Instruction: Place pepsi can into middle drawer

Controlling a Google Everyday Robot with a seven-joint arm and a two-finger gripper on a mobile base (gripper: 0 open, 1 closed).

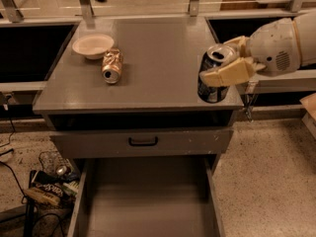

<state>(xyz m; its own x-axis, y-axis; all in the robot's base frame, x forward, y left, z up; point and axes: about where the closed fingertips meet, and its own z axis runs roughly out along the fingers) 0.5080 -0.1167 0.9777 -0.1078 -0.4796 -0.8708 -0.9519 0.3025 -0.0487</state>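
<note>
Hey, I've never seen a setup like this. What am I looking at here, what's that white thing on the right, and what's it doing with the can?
The white shape on the right is a robot's arm. Its tan two-finger tool is shut on the pepsi can, which is upright near the front right corner of the grey cabinet top. There is only one picture, looking down at the cabinet from the front. Also on top are a white bowl and, beside it, a copper-coloured can lying on its side. Below, a drawer front with a black handle is closed. Under it, the middle drawer stands pulled out.
</note>
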